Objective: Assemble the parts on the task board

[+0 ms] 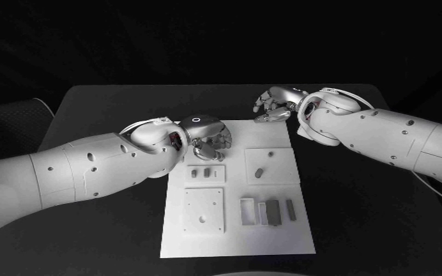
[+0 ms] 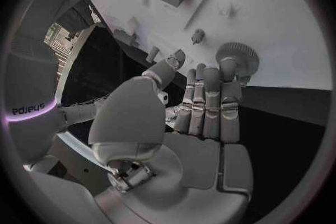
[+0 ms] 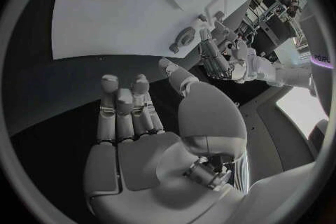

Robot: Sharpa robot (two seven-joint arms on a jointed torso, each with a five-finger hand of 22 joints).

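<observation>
1. Tabletop (image 1: pixel 110 103) shows as dark, bare margin on every side of the task board (image 1: pixel 235 234), widest toward the far edge and down both long sides.
2. Task board sits lengthwise in the middle, its near short edge close to the robot and its far edge under the two hands.
3. Left hand (image 1: pixel 208 140) hangs over the board's far left corner; its fingers (image 2: pixel 207 102) lie straight and close together, tips by a round toothed part (image 2: pixel 237 57). Whether they touch it I cannot tell.
4. Right hand (image 1: pixel 276 105) hovers just beyond the board's far right corner, over bare tabletop, fingers (image 3: pixel 122 106) spread and holding nothing.
5. Count on the board: three raised square plates; the small one (image 1: pixel 206 173) carries two little parts, the right one (image 1: pixel 271 165) two more, and the near-left one (image 1: pixel 204 209) only holes.
6. Four pieces stand side by side near the board's right edge.
</observation>
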